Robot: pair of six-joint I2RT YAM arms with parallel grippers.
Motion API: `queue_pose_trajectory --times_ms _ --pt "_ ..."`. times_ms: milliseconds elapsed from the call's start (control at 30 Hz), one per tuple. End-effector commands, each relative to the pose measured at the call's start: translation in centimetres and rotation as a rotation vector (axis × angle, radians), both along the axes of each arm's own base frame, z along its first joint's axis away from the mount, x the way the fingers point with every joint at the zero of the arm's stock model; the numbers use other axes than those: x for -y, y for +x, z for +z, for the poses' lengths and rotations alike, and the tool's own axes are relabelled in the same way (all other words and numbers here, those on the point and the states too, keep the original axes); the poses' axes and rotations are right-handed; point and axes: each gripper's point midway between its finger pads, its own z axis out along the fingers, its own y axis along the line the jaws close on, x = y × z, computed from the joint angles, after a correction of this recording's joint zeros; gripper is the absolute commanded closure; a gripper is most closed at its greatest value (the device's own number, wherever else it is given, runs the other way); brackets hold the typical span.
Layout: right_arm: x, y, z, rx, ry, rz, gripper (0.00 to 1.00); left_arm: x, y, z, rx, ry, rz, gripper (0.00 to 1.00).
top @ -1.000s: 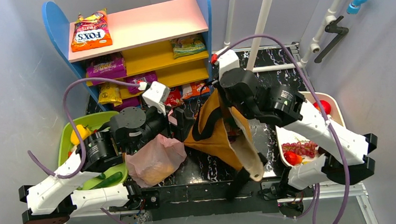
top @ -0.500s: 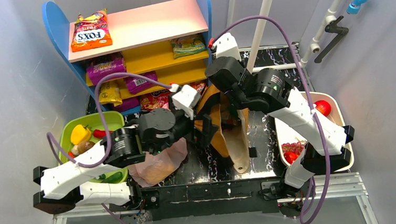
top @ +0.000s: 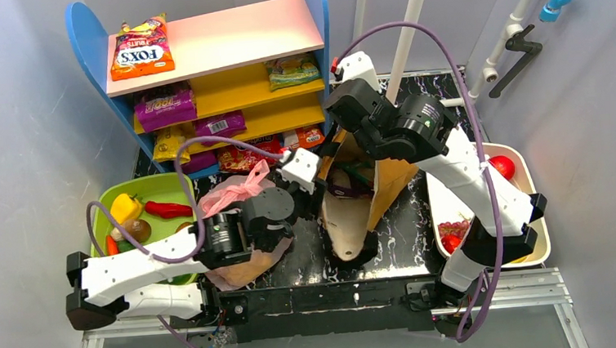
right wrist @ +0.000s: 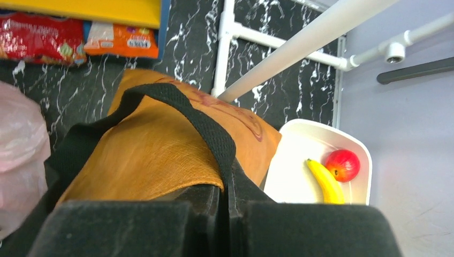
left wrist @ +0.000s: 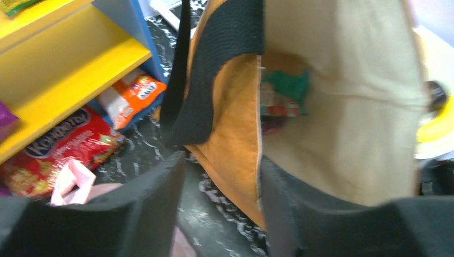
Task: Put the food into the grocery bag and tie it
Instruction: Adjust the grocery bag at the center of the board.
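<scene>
My right arm arches high, right gripper (right wrist: 225, 206) clamped on the single brown bag's (top: 393, 183) black strap (right wrist: 182, 104). My left arm stretches low, left gripper (left wrist: 220, 171) half-open at that bag's wall — the one pink bag (top: 232, 193) lies beneath this arm, by the table's (top: 311, 268) front edge.

The thin, crinkly pink plastic bag (top: 250, 266) lies slumped on the table near the front edge, left of the middle. One of its loop handles (top: 236, 189) stands up, crumpled. A shiny purple snack packet (top: 165, 106) lies on the yellow shelf (top: 282, 90). A yellow pepper (top: 125, 208) and a red chili (top: 168, 208) lie in the green tray (top: 150, 183). Dark red grapes (top: 454, 231), a red apple (right wrist: 342, 164) and a banana (right wrist: 324, 182) lie in the white tray (right wrist: 300, 139). A teal packet (left wrist: 289, 85) is inside the stiff brown bag with black straps (top: 391, 180).
</scene>
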Motion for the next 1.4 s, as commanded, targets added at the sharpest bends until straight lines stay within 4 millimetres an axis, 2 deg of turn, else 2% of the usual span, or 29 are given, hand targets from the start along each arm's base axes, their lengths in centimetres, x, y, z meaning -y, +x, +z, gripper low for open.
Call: queue_pose_trajectory --times_ms 0,67,167,200,333,433,533,633,733,800,900,967,1100,1233,1367 --pt "-0.3 -0.8 1.8 0.009 0.134 0.011 0.99 -1.0 3.1 -1.8 0.121 0.064 0.141 0.63" --pt "-0.4 -1.2 1.2 -0.023 0.137 0.025 0.99 -1.0 3.8 -2.4 0.088 0.041 0.148 0.74" --pt "-0.4 -1.9 0.3 -0.068 0.133 0.048 0.99 -2.0 5.0 -2.4 0.051 0.035 0.189 0.97" --pt "-0.4 -2.2 0.0 -0.084 0.133 0.056 0.99 -2.4 5.1 -2.2 0.053 0.041 0.197 1.0" --pt "-0.4 -3.9 -1.6 -0.191 0.185 0.121 0.99 -4.1 6.2 0.5 0.084 0.05 0.209 1.0" --pt "-1.2 -5.4 -2.4 -0.267 0.289 0.202 0.99 -4.9 7.3 2.0 0.087 0.034 0.187 1.0" --pt "-2.8 -6.8 -3.4 -0.344 0.41 0.288 0.99 -5.2 8.5 2.5 0.085 0.025 0.15 1.0" --pt "-3.3 -6.6 -4.3 -0.37 0.48 0.267 0.99 -5.0 9.5 2.6 0.105 0.059 0.114 1.0" --pt "-5.0 -6.8 -4.8 -0.438 0.573 0.295 0.99 -4.6 10.9 2.6 0.099 0.104 0.086 1.0" --pt "-6.5 -7.1 -4.3 -0.477 0.649 0.322 0.99 -4.7 11.3 3.3 0.089 0.131 0.089 1.0" --pt "-7.8 -7.4 -2.4 -0.498 0.737 0.342 0.99 -5.3 10.6 5.1 0.088 0.144 0.073 1.0" --pt "-8.2 -7.0 -0.8 -0.47 0.77 0.344 0.99 -6.2 10.2 8.1 0.127 0.12 0.079 1.0" --pt "-8.5 -6.8 1.3 -0.447 0.811 0.344 0.99 -7.3 10.2 10.4 0.146 0.149 0.099 1.0" --pt "-8.8 -6.7 0.8 -0.474 0.84 0.312 0.99 -7.4 11.3 10.2 0.144 0.189 0.1 1.0" --pt "-7.7 -5.6 -1.5 -0.474 0.83 0.175 0.99 -6.9 12.4 7.7 0.087 0.215 0.082 1.0"
